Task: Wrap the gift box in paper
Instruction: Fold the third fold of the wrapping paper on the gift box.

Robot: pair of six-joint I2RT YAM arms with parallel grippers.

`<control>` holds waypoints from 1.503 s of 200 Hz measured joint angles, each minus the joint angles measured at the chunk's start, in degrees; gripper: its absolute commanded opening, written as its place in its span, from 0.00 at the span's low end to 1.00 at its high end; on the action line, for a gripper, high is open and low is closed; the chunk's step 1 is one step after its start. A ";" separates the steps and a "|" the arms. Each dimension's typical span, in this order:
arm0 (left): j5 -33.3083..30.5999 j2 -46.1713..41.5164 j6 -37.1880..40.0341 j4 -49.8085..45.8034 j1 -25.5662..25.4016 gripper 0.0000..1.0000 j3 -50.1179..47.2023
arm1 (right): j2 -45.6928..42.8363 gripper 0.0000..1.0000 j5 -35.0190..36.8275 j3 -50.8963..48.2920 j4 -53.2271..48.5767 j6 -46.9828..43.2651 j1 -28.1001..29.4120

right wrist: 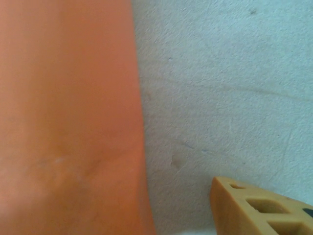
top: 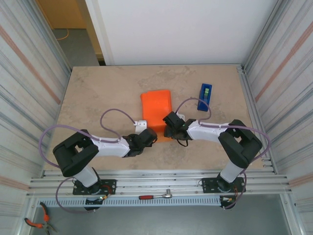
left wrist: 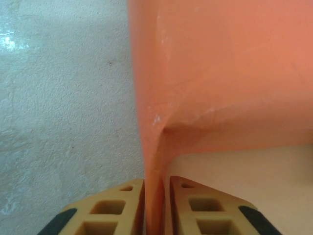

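Note:
The bright orange paper (top: 156,108) lies folded into a flat oblong bundle in the middle of the table. The gift box is hidden under it. My left gripper (top: 146,138) is at the bundle's near left corner. In the left wrist view a raised flap of the paper (left wrist: 205,73) runs down between my fingertips (left wrist: 133,193), with a thin gap beside the right one. My right gripper (top: 171,125) is at the bundle's near right edge. It is open: one finger (right wrist: 244,205) stands apart over bare table, and the paper (right wrist: 68,117) covers the other.
A blue tape dispenser (top: 205,96) stands to the right of the bundle. The beige marbled table (top: 98,93) is walled by corrugated panels on the left and right. A ratchet tool (top: 156,196) lies on the front rail and pliers (top: 36,223) lie below it.

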 measured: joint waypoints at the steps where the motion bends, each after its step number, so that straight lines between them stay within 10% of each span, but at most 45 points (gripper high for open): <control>1: -0.02 0.00 -0.09 0.02 -0.04 0.28 0.00 | 0.00 0.55 0.02 0.00 0.02 0.02 -0.04; 91: -0.52 -3.56 1.44 -0.02 -0.17 0.60 0.09 | 0.31 0.49 -3.06 0.26 0.02 -1.86 -2.82; 158: -1.97 1.27 2.97 -0.44 -0.17 0.27 4.11 | 0.28 0.50 -3.32 0.39 -0.20 -2.51 -2.62; 248: -2.14 3.65 3.17 -1.27 -0.20 0.25 5.20 | -1.84 0.54 -0.87 -0.57 -0.11 -2.25 -1.09; 279: -2.14 4.04 3.17 -1.27 -0.20 0.24 5.33 | -1.81 0.43 -0.87 -0.55 -0.13 -2.38 -1.16; 300: -2.14 4.37 3.17 -1.27 -0.20 0.24 5.35 | -1.44 0.15 -1.03 -0.11 -0.15 -2.62 -1.25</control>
